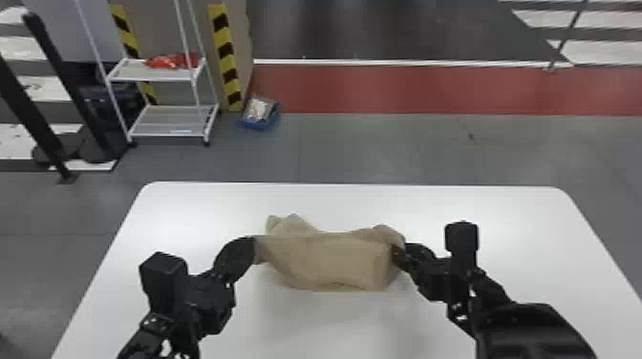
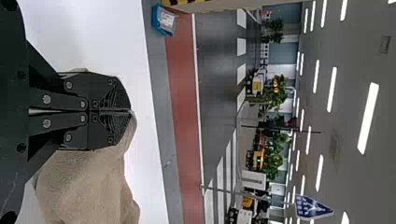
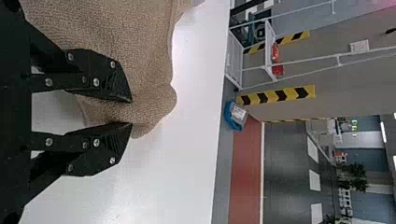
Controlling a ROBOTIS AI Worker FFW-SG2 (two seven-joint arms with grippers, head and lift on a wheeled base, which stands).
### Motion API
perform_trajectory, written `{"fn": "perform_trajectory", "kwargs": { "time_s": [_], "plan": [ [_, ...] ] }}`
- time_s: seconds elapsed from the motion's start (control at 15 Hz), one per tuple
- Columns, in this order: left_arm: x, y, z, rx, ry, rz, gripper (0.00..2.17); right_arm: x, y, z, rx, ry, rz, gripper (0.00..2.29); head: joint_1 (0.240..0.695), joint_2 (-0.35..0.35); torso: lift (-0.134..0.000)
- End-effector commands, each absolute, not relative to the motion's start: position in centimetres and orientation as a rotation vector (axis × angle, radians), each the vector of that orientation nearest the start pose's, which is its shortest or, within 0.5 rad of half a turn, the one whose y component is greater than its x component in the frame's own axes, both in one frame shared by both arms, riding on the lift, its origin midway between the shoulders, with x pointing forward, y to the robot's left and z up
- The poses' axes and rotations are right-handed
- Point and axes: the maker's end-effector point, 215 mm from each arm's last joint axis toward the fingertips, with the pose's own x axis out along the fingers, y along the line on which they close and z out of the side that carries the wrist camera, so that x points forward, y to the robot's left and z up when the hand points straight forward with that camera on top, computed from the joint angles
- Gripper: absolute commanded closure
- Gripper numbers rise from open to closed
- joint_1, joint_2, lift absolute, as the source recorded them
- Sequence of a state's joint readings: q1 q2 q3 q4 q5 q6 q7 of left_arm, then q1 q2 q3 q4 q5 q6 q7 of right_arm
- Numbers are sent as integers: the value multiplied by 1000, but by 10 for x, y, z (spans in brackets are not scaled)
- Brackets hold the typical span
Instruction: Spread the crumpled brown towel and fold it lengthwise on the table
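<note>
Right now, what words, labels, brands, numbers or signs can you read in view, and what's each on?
No text readable.
Blue sign, background: white markings, too blurred.
Green lit sign, background: too small.
White sheet on the wall: too small.
White-and-grey item in the blue tray: too blurred.
Towel, table: no print seen.

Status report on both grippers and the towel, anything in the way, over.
Left gripper shut on towel. Right gripper open, towel between its fingers. Towel still unfolded, bunched between grippers. Bunched folds might hinder spreading.
</note>
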State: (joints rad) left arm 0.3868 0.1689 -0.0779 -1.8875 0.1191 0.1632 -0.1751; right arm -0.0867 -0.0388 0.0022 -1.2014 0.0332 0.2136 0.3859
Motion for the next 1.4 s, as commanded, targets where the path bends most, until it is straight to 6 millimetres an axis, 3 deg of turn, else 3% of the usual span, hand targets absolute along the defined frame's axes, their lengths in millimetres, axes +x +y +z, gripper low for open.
{"fn": "perform_trajectory", "kwargs": {
  "time_s": [0.0,0.27,0.6,0.8,0.93,1.07,1.13,1.2,1.27,1.33],
  "plan": [
    [458,179,-424,-2,246,-293,1794,547,-169,-510,51,389,378,1777,695,5,0],
    [456,181,-411,-25,224,-295,1794,531,-173,-420,92,216,374,1774,695,11,0],
    [451,174,-375,-55,165,-315,1794,499,-173,-294,57,12,386,1774,695,2,0],
    [450,175,-370,-57,157,-314,1794,489,-201,-241,48,-64,344,1771,695,-2,0],
    [450,175,-372,-56,160,-313,1794,486,-211,-253,-8,-23,318,1767,695,-23,0],
    [453,173,-377,-59,167,-313,1794,484,-212,-315,-87,96,311,1760,695,-37,0],
    [455,173,-378,-52,168,-310,1794,479,-206,-332,-73,116,339,1757,695,-41,0],
    [455,172,-378,-52,168,-310,1794,474,-204,-330,-72,79,342,1757,695,-43,0],
    [456,171,-377,-49,165,-312,1794,475,-214,-322,-71,53,312,1760,695,-41,0],
    [455,170,-377,-49,165,-312,1798,477,-230,-301,-64,5,268,1757,695,-40,0]
  ]
}}
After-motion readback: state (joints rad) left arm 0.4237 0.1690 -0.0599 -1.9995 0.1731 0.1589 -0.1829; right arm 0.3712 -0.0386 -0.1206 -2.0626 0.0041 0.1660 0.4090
